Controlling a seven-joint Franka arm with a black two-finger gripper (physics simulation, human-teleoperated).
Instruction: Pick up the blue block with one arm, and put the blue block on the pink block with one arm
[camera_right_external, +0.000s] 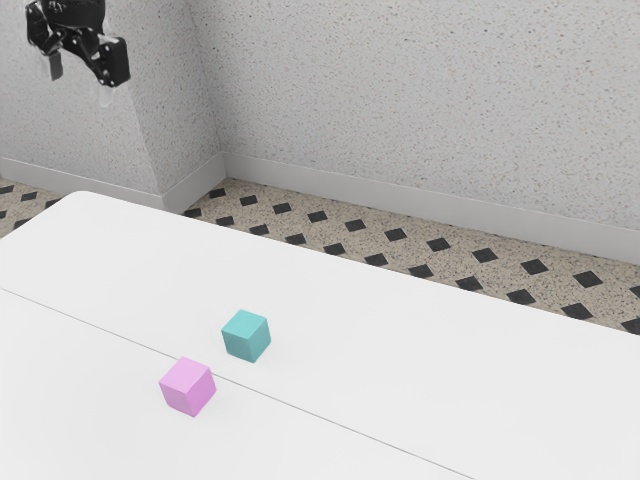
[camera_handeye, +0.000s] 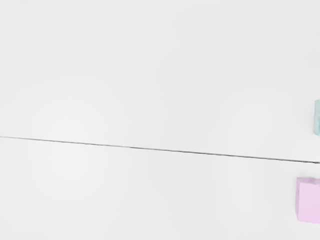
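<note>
Gripper (camera_right_external: 79, 80) hangs high at the exterior view's upper left, well above the white table (camera_right_external: 450, 380) and well apart from both blocks. Its two fingers look spread with a clear gap and nothing between them, so it's empty-handed. Down on the table sits the blue block (camera_right_external: 245, 335), more teal than blue, resting flat with one corner turned toward the camera. The pink block (camera_right_external: 187, 386) is just beside it, close but not touching. From the wrist view, a thin dark seam (camera_handeye: 160, 150) runs across the tabletop between the blue block (camera_handeye: 317, 117) and the pink block (camera_handeye: 308, 200).

How will it handle? It looks like a small, rigid cube, probably light, with smooth flat faces that might be a touch slippery. The best hold is likely two opposite side faces, square on and near mid-height, the hand turned to match the block's skewed angle. Pinch a corner and it could twist out.
</note>
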